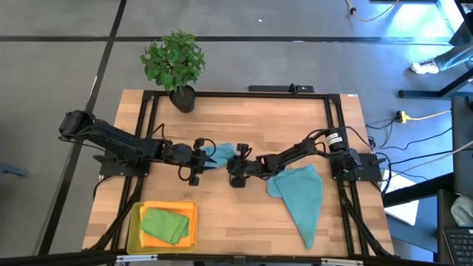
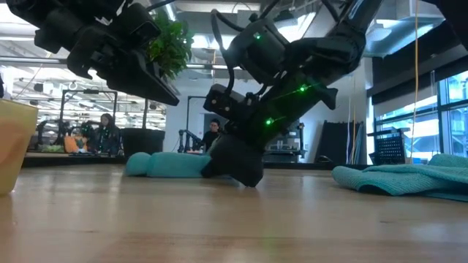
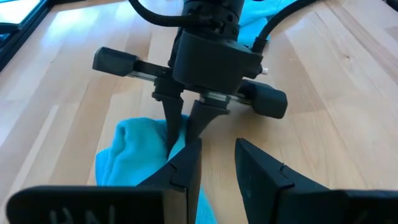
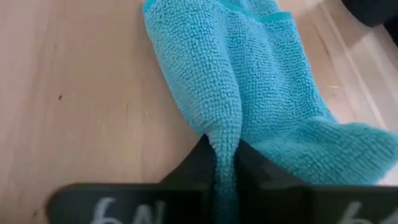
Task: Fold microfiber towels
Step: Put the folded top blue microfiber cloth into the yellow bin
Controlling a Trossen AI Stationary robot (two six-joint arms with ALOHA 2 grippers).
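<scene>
From overhead I can't see the right gripper [image 1: 238, 164] tips; the wrist body covers them where they meet the small teal towel [image 1: 221, 153]. In the left wrist view that towel [image 3: 134, 158] runs off the bottom edge behind my left fingers [image 3: 186, 168]. In the right wrist view the towel [image 4: 249, 81] is cut by the top and right edges. At table level the larger teal towel [image 2: 406, 177] runs off the right edge, the tray [image 2: 13, 142] off the left. People beyond the table have dark hair and dark clothes.

nubby looped teal towel [image 4: 261, 81], smooth pale wood table [image 4: 81, 93], matt black end effector [image 4: 225, 177]
</scene>
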